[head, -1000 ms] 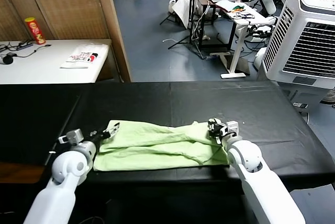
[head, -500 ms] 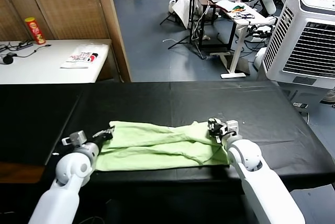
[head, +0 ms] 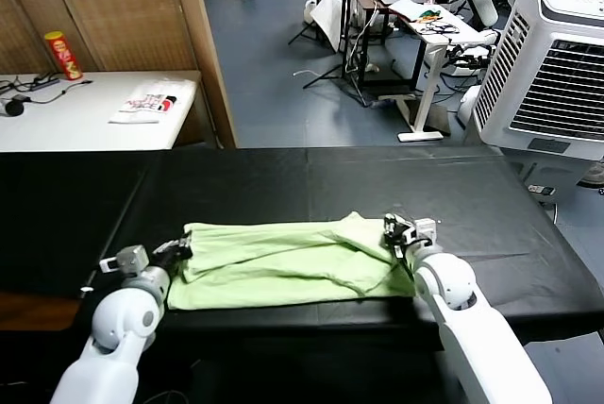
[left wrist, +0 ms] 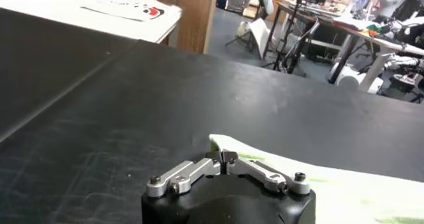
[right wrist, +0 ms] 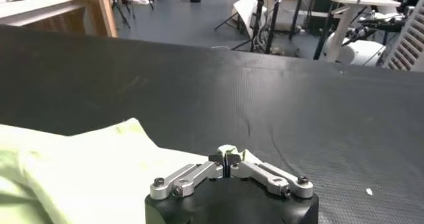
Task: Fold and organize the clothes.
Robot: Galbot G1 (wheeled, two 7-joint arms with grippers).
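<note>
Fingers of the left gripper [head: 179,248] pinched together on the left end of the pale lime-green shirt [head: 283,262], fingers of the right gripper [head: 394,234] pinched together on its right end; both grips confirmed close-up in the wrist views, left gripper [left wrist: 225,158] and right gripper [right wrist: 227,160]. Shirt is thin, soft fabric, a long rumpled band with overlapping folds, lying in the lower centre of the head view on the matte black table [head: 330,177]. Collar, buttons and print hidden in the folds.

Lime-green shirt [head: 283,258] (black table [head: 311,177])
</note>
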